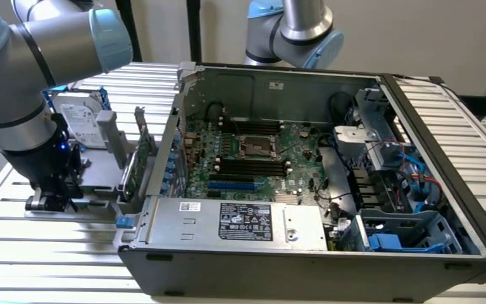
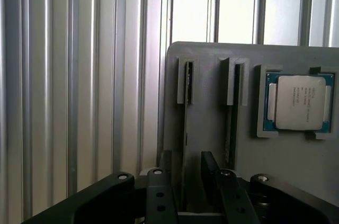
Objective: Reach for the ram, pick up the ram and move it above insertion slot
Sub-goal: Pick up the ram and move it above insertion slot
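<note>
End effector [image 2: 186,157] down at grey holder [image 2: 206,54] on table [image 2: 79,75], fingers [image 2: 165,164] apart, not clamped; the ram [image 2: 189,82] stands edge-on in holder slot, running between and ahead of them

exterior view | grey-and-blue robot arm [image 1: 32,82] is running off the frame and covering part of the silver boxy hard drive [image 1: 78,123] | wrist view | black claw [image 2: 186,158] is being cropped at its base and hiding the near end of the thin ram stick [image 2: 184,128] | print on the square silver processor [image 2: 299,102] is showing too small to read
</note>
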`<state>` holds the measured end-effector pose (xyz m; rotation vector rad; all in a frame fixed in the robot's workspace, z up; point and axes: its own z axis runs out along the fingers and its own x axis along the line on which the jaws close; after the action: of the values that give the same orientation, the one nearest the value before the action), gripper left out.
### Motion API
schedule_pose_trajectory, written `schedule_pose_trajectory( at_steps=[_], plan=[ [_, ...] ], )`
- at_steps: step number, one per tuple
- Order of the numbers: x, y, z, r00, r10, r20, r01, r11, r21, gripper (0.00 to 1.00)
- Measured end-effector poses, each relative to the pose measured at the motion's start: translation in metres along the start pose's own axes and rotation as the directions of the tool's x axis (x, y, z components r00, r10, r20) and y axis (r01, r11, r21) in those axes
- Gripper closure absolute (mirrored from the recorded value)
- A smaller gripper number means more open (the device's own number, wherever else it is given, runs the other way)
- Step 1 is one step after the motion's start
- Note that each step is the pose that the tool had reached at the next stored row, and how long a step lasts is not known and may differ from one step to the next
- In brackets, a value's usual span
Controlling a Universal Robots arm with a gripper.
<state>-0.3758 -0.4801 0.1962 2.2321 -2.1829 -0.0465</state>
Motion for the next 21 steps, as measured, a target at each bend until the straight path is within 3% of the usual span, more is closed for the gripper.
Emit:
schedule_pose_trajectory(
  at_steps=[7,9,11,12,17,21],
  plan=[
    [0.0000,0.0001,0.0001,1.0000,0.000,0.0026,0.000,1.0000,-0.0059,0.64],
    [0.0000,0.0000,0.0001,1.0000,0.000,0.0027,0.000,1.0000,-0.0068,0.72],
    [0.0000,0.0000,0.0001,1.0000,0.000,0.0027,0.000,1.0000,-0.0075,0.72],
    [0.0000,0.0000,0.0001,1.0000,0.000,0.0027,0.000,1.0000,-0.0077,0.79],
    [0.0000,0.0000,0.0002,1.0000,0.000,0.0028,0.000,1.0000,-0.0079,0.79],
    [0.0000,0.0000,0.0001,1.0000,0.000,0.0027,0.000,1.0000,-0.0080,0.87]
  ],
)
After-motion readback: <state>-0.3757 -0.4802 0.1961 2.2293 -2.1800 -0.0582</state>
